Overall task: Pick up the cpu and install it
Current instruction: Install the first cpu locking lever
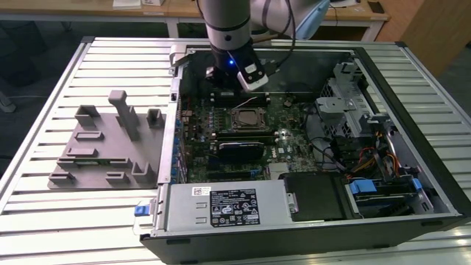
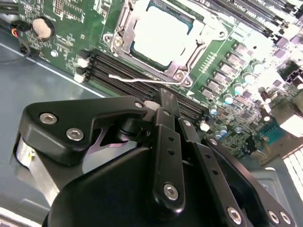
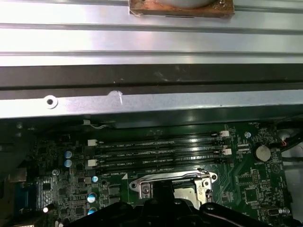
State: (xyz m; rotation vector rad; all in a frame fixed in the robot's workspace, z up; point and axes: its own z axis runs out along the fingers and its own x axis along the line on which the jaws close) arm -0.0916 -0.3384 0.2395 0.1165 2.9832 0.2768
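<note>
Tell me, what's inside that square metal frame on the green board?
The cpu sits inside the socket frame, its shiny top showing. The socket underneath is covered by the chip, so it cannot be seen.

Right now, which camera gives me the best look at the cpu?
The second wrist view: the cpu fills the socket frame, shiny top in plain sight. The exterior view shows it small inside the case; the first wrist view catches an edge behind the gripper body.

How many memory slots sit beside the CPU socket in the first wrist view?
4 memory slots, parallel and side by side in one bank between the socket and the case wall. More may be hidden elsewhere on the board.
</note>
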